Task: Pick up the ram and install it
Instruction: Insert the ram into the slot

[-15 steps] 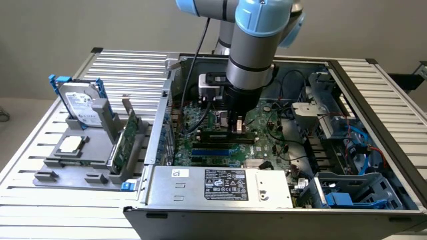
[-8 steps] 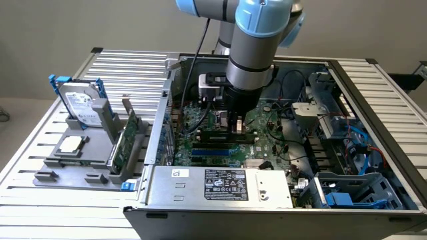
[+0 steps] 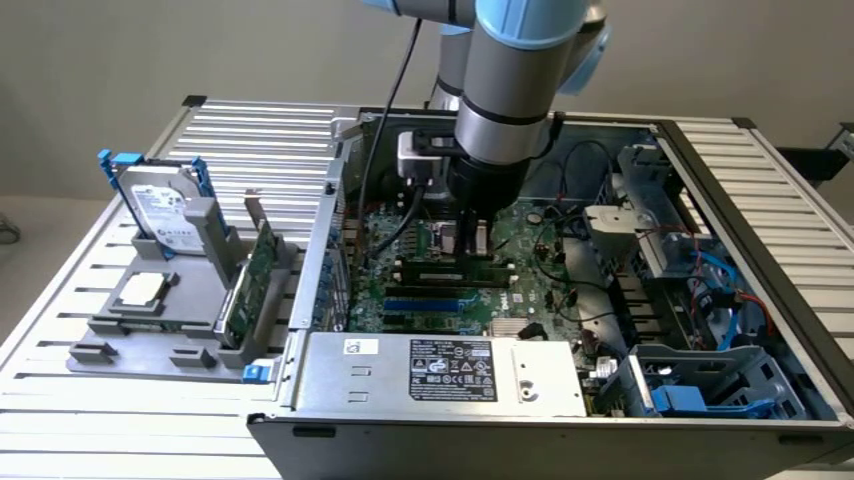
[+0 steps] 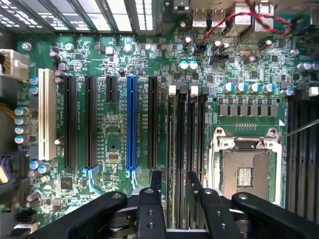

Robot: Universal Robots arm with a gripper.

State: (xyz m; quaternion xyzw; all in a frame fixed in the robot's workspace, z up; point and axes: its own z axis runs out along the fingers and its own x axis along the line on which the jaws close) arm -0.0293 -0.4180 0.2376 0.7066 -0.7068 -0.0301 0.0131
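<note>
(a) PSU label: black-and-white panel w/ rows of fine print and cert. marks; I can't read a single line.
(b) Small white sticker just beside (a): one dark mark, illegible.
(c) Hard drive label: white, print too fine to read.
(d) Motherboard silkscreen, my wrist cam: tiny white chars, none legible.

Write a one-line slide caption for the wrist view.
Open gripper over the ram standing in its slot on the motherboard, beside the processor socket.
</note>
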